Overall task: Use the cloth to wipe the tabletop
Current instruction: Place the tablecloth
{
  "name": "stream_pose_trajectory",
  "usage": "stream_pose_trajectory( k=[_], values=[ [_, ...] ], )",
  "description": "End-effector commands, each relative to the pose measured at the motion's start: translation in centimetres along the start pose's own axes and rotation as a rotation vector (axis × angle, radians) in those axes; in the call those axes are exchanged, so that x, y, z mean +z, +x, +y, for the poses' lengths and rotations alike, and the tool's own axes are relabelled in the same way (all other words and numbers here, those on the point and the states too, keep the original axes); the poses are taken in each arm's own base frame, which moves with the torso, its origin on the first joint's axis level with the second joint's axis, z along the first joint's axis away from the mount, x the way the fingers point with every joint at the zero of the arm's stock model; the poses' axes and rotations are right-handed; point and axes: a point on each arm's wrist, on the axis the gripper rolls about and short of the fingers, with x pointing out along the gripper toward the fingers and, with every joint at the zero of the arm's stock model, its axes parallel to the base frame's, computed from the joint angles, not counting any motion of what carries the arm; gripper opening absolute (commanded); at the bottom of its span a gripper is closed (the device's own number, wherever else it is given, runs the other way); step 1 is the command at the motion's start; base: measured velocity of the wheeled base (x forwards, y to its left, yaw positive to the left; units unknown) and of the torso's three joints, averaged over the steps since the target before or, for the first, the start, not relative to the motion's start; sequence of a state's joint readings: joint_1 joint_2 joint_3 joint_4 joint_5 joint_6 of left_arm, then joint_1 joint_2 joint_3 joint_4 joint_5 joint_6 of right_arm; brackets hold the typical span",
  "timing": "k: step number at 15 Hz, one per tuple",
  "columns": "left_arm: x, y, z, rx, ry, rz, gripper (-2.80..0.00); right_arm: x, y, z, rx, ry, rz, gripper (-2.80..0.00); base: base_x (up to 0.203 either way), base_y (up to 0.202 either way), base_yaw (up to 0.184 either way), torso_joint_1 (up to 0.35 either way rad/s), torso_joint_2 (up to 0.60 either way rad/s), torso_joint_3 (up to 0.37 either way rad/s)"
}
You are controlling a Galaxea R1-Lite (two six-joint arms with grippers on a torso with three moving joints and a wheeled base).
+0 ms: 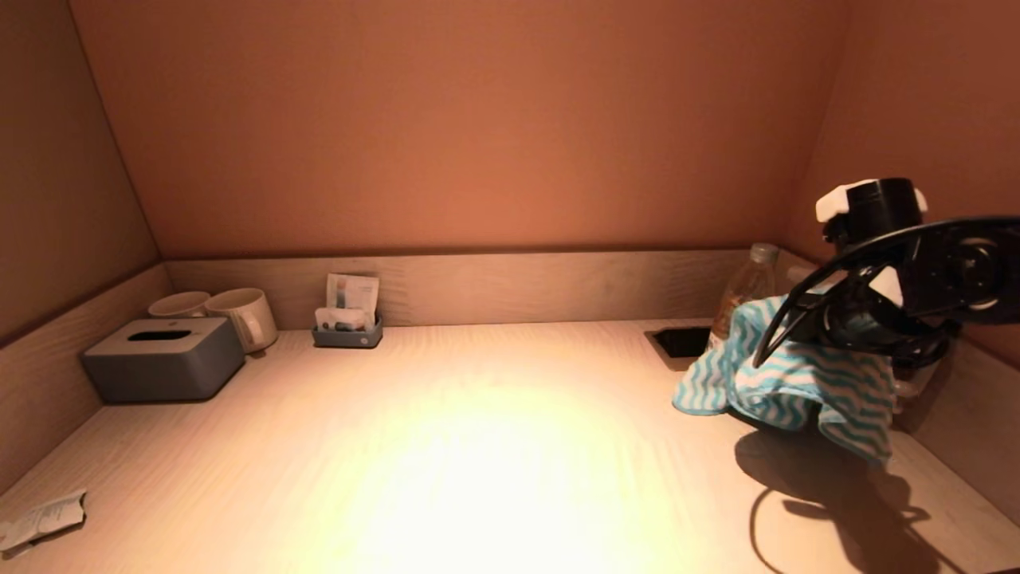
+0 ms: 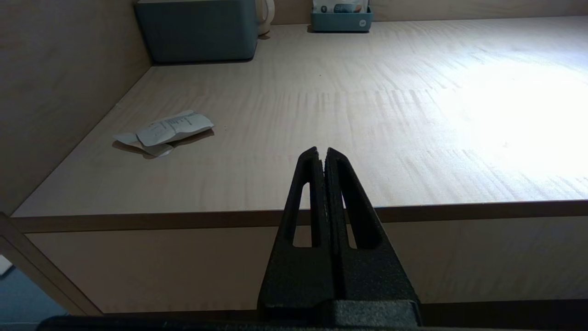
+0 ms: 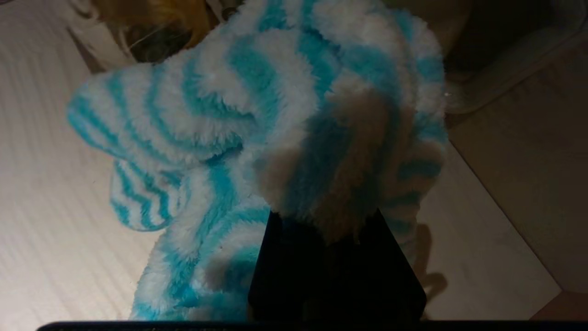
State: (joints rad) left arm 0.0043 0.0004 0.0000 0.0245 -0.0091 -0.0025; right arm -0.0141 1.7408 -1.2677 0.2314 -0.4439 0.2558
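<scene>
The turquoise-and-white zigzag cloth (image 1: 785, 375) hangs from my right gripper (image 1: 857, 331) above the tabletop (image 1: 494, 446) at the right side, near the dark square cut-out (image 1: 681, 341). In the right wrist view the fluffy cloth (image 3: 275, 115) bunches over the fingertips and hides them; the gripper (image 3: 337, 216) is shut on it. My left gripper (image 2: 321, 154) is shut and empty, parked in front of and above the tabletop's front edge (image 2: 183, 219). It does not show in the head view.
A grey tissue box (image 1: 163, 359), two white mugs (image 1: 243, 315) and a small grey sachet holder (image 1: 347, 331) stand at the back left. A crumpled white paper wrapper (image 1: 44, 518) lies at the front left. A bottle (image 1: 745, 287) stands behind the cloth by the right rim.
</scene>
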Motion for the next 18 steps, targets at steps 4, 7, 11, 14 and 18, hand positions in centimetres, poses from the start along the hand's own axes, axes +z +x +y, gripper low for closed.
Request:
stream_pose_trajectory(
  k=[4,7,11,14,18],
  values=[
    [0.0,0.0,0.0,0.000,-0.001,0.000,-2.80,-0.8,2.3,-1.4,-0.028,0.027,0.020,-2.80,0.000,0.000,0.000,0.000,0.00,0.000],
    [0.0,0.0,0.0,0.000,-0.001,0.000,-2.80,-2.3,2.5,-1.6,-0.032,0.014,0.050,-2.80,0.000,0.000,0.000,0.000,0.00,0.000],
    [0.0,0.0,0.0,0.000,-0.001,0.000,-2.80,-4.0,1.9,-2.2,-0.013,0.008,0.042,-2.80,0.000,0.000,0.000,0.000,0.00,0.000],
    [0.0,0.0,0.0,0.000,-0.001,0.000,-2.80,-4.3,2.1,-2.1,-0.011,0.005,0.048,-2.80,0.000,0.000,0.000,0.000,0.00,0.000],
    [0.0,0.0,0.0,0.000,-0.001,0.000,-2.80,-4.1,2.0,-2.1,-0.005,0.002,0.039,0.00,0.000,0.000,0.000,0.000,0.00,0.000]
  ],
)
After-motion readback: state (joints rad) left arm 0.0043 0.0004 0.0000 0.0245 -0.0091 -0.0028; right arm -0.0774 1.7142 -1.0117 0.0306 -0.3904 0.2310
